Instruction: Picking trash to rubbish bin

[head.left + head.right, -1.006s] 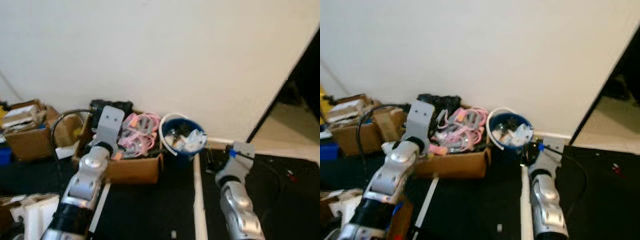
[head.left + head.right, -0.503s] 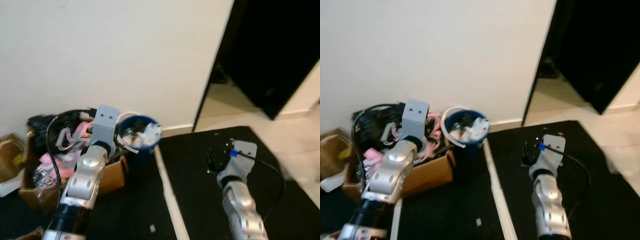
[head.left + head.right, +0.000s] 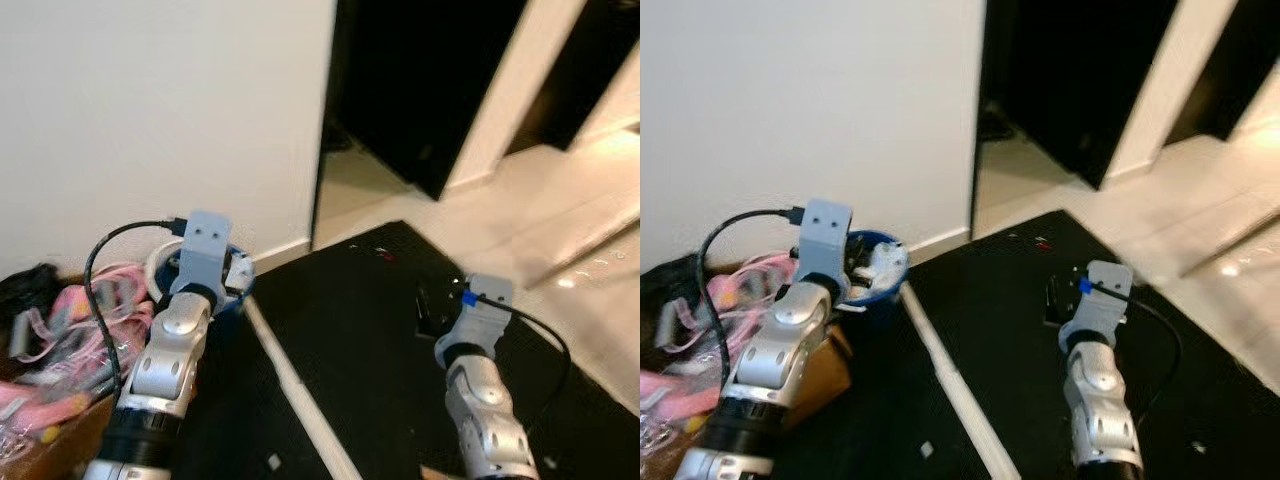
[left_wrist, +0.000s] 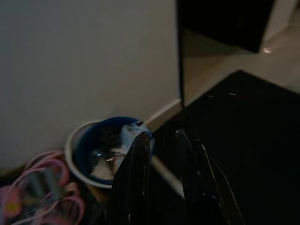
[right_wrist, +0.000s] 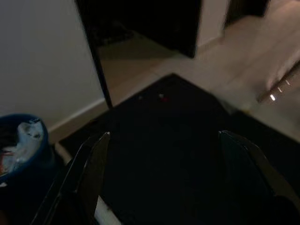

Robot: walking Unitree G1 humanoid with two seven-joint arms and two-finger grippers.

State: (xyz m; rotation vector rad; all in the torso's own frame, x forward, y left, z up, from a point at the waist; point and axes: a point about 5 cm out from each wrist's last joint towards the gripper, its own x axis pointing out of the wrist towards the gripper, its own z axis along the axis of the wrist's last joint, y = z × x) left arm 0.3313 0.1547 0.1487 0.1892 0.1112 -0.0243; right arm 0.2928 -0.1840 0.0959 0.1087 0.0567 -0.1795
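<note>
Right wrist view shows the right gripper [image 5: 161, 180] released, the left wrist view the left gripper [image 4: 161, 161] nearly clenched beside the blue bin [image 4: 101, 150]: searching for trash comes next.

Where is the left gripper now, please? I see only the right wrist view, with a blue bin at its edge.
Observer: The left gripper is raised right beside that blue bin, near the wall.
Operator: What stands on the other side of the bin?
Observer: A cardboard box with pink cables in it, on the robot's left.
Operator: Is there some trash on the floor near the robot?
Observer: Yes, a small white scrap lies on the black mat, between the two arms.
</note>
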